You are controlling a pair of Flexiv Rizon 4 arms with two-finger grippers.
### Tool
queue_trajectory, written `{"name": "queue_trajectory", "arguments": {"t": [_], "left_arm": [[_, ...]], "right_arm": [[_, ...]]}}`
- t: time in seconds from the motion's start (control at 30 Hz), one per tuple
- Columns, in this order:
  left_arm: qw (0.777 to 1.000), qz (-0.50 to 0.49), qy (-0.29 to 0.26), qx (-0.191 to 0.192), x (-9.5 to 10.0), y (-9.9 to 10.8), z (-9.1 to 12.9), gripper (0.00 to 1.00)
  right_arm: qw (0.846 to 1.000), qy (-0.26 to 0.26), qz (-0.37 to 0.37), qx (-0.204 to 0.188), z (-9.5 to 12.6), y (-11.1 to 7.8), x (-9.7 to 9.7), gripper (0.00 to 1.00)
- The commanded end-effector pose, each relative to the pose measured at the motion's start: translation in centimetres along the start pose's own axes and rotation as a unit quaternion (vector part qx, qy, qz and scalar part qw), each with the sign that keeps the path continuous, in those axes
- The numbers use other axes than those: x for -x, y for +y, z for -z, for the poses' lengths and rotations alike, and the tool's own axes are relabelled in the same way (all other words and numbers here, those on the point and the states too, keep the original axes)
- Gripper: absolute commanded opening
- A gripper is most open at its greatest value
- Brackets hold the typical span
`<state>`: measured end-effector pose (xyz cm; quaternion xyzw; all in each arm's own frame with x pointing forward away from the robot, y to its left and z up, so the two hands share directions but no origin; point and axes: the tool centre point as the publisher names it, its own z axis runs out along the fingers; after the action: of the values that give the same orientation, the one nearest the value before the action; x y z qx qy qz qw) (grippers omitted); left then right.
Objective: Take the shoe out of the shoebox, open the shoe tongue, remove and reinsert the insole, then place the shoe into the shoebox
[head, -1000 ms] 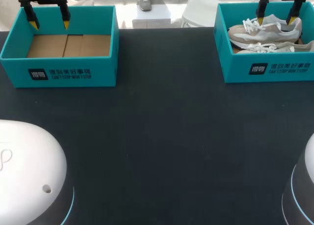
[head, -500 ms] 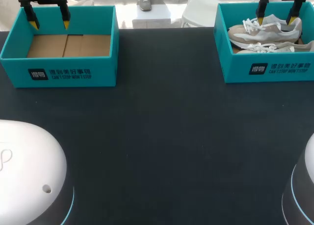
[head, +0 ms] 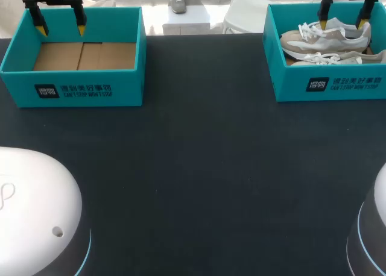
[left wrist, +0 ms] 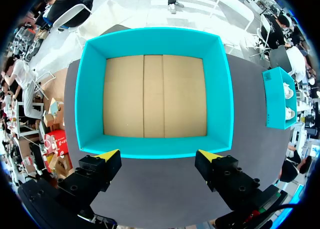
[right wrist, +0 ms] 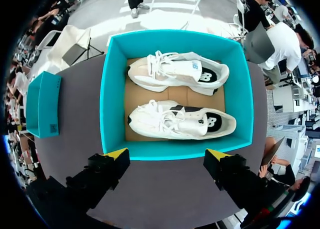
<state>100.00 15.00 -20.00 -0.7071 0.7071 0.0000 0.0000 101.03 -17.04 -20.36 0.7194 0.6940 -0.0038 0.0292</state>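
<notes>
lying side by side, toes pointing the same way, two pale shoes [head: 325, 40] rest in the teal shoebox [head: 329, 86] at the far right corner of the desk [head: 199, 167]. the right gripper [head: 343, 23] hangs above it, fingers spread apart, holding nothing. at the far left corner, a second box [head: 72, 90] shows its cardboard floor beneath the left gripper [head: 60, 29], fingers likewise apart.

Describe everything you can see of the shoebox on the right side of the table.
The right shoebox is teal, lidless and upright, with dark print on its front wall and a brown cardboard floor. It stands on the dark table at the far right. Two pale sneakers lie inside, side by side. The right claw hangs open above, touching nothing.
</notes>
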Motion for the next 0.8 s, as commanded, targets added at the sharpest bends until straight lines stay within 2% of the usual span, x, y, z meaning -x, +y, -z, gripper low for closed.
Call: {"name": "queue_trajectory", "arguments": {"t": [0.03,0.2,0.33,0.5,0.63,0.8], "left_arm": [[1.0,0.0,0.0,0.0,0.0,0.0,0.0,1.0],[1.0,0.0,0.0,0.0,0.0,0.0,0.0,1.0],[1.0,0.0,0.0,0.0,0.0,0.0,0.0,1.0],[1.0,0.0,0.0,0.0,0.0,0.0,0.0,1.0],[1.0,0.0,0.0,0.0,0.0,0.0,0.0,1.0],[1.0,0.0,0.0,0.0,0.0,0.0,0.0,1.0]], "right_arm": [[1.0,-0.002,-0.014,0.012,-0.9,-0.6,2.6,1.0],[0.999,-0.008,-0.03,0.016,-2.0,-0.5,6.4,1.0],[0.999,0.002,-0.035,0.017,-3.8,-0.5,9.5,1.0],[0.999,-0.012,-0.027,0.014,-5.7,-0.7,12.2,1.0],[1.0,-0.018,-0.026,0.001,-7.6,-0.6,13.6,1.0],[1.0,-0.018,-0.025,-0.002,-9.4,0.1,14.2,1.0]]}}
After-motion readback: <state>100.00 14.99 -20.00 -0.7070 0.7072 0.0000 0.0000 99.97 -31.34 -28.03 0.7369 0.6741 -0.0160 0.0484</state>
